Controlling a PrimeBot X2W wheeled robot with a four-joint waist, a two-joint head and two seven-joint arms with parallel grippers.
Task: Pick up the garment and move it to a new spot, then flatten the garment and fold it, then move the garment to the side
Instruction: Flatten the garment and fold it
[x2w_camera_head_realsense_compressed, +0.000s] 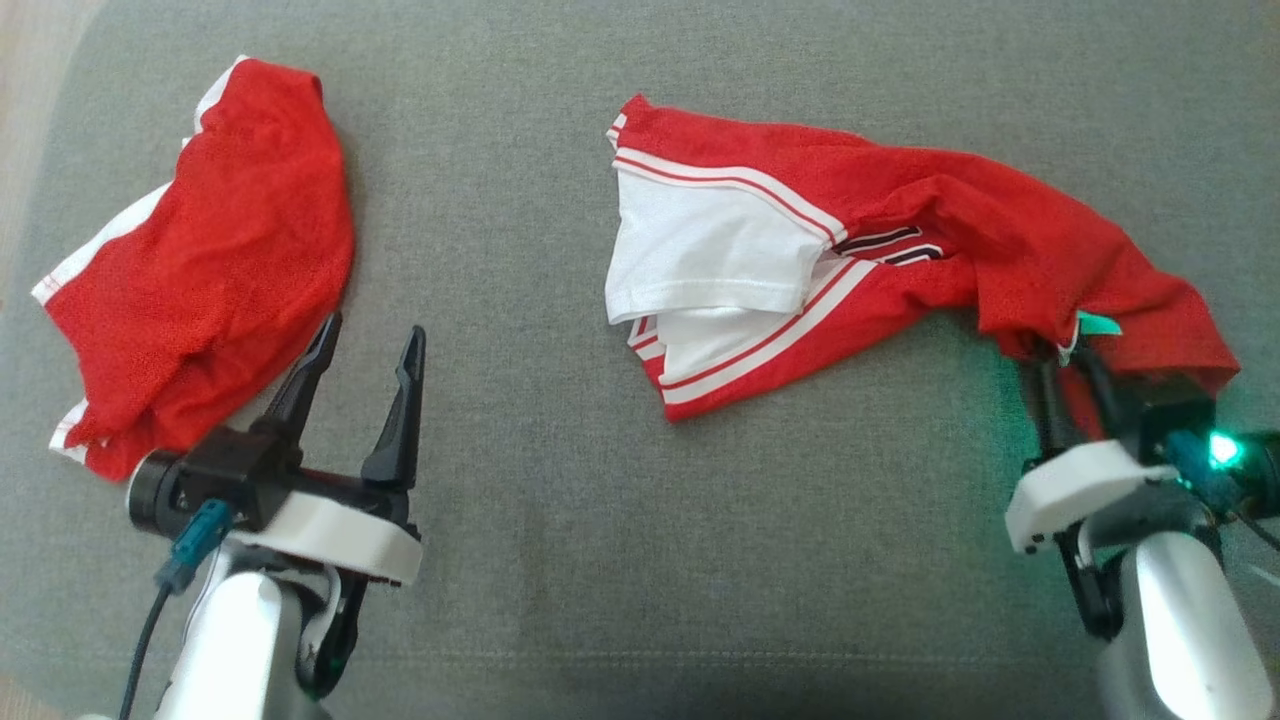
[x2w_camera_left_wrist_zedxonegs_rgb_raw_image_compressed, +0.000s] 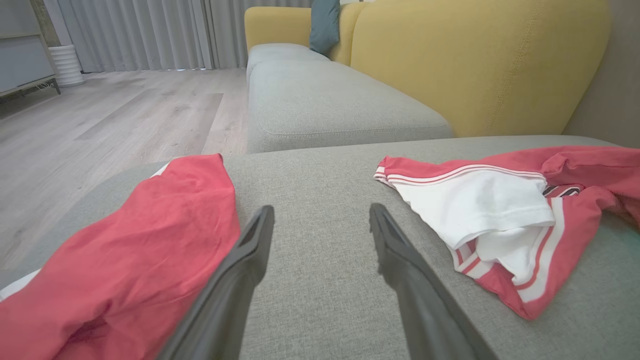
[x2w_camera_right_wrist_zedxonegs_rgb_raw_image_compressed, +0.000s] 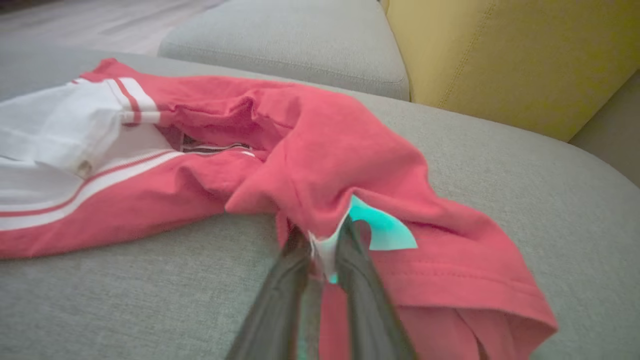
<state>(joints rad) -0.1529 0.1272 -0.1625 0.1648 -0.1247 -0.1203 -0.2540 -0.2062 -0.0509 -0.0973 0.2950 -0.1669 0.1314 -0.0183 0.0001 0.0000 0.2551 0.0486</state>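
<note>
Holding: the right pincer (x2w_camera_right_wrist_zedxonegs_rgb_raw_image_compressed: 322, 240) is clenched on the hem of the garment (x2w_camera_head_realsense_compressed: 900, 230), its two dark fingers nearly together with a fold of red and white cloth pinched between them.
Grip spot: at the garment's 4 o'clock end in the head view, just beside a teal tag (x2w_camera_right_wrist_zedxonegs_rgb_raw_image_compressed: 385, 230) sewn at the hem.
Garment: red with white panels and white-and-red stripes, rumpled, lying on the grey cushion (x2w_camera_head_realsense_compressed: 520, 500) from the middle of the head view out toward 3 o'clock; the white part is at its 9 o'clock end.
Left pincer (x2w_camera_head_realsense_compressed: 372, 330): released, fingers spread wide with nothing between them, low at 8 o'clock in the head view, above bare cushion.
Second red cloth (x2w_camera_head_realsense_compressed: 220, 250): crumpled at 9 o'clock, well apart from the garment; one left finger lies against its edge in the left wrist view.
Backdrop: yellow backrest (x2w_camera_left_wrist_zedxonegs_rgb_raw_image_compressed: 475, 65) toward 1 o'clock in the left wrist view, wooden floor (x2w_camera_left_wrist_zedxonegs_rgb_raw_image_compressed: 125, 110) toward 10 o'clock.
</note>
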